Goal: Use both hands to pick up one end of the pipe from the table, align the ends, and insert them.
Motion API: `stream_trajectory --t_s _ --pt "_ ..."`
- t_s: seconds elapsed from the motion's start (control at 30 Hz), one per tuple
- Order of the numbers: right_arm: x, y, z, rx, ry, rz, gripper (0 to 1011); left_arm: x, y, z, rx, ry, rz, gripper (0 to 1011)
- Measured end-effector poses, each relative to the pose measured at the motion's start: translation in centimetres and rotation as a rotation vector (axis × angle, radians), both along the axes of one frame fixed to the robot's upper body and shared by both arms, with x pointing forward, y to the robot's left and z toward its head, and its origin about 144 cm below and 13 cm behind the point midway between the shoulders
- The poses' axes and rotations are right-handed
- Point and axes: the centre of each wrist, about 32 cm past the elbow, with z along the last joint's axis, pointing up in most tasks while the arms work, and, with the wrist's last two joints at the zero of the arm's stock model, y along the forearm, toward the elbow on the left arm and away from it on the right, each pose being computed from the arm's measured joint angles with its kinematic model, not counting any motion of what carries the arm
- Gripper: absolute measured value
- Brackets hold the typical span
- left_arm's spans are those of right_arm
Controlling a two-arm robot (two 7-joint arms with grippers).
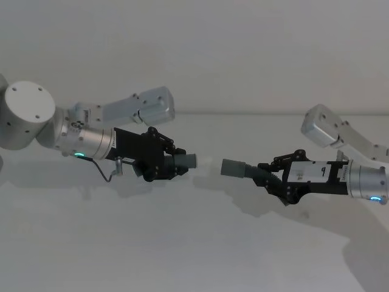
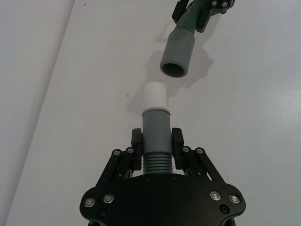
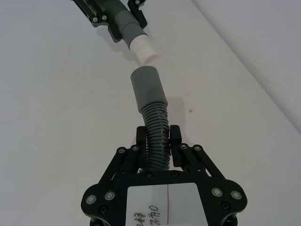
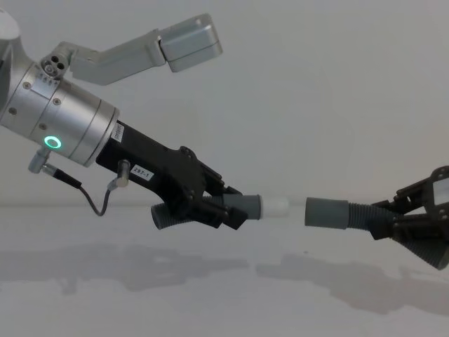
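Both pipe pieces are held above the white table (image 1: 194,255). My left gripper (image 1: 169,165) is shut on the shorter piece's smooth grey cuff (image 2: 156,125), which carries a white tip (image 2: 154,96). On the other side, my right gripper (image 1: 268,177) is shut on the ribbed hose (image 3: 157,129) of the second piece. That piece's open grey cuff (image 1: 232,168) points at the white tip. The two ends face each other nearly in line across a small gap, as the chest view shows between the tip (image 4: 275,207) and the cuff (image 4: 326,213).
A silver link of the left arm (image 1: 140,106) and one of the right arm (image 1: 328,131) hang behind the grippers. A thin cable (image 1: 108,173) loops under the left wrist. Soft shadows lie on the table below the pipes.
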Motion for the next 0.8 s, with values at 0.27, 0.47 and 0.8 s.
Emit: stream_trajectory --t_s 0.27,0.47,0.8 --pt "0.16 0.15 0.05 0.001 0.005 0.003 283 0.01 -0.12 -0.03 -0.002 0.001 -0.011 365" --pt "0.25 0.23 0.05 0.003 0.007 0.008 283 0.00 -0.26 -0.05 -0.003 0.000 -0.018 365" --pt "0.38 0.32 0.00 0.005 0.011 0.012 283 0.06 -0.50 -0.16 -0.004 0.001 -0.026 365"
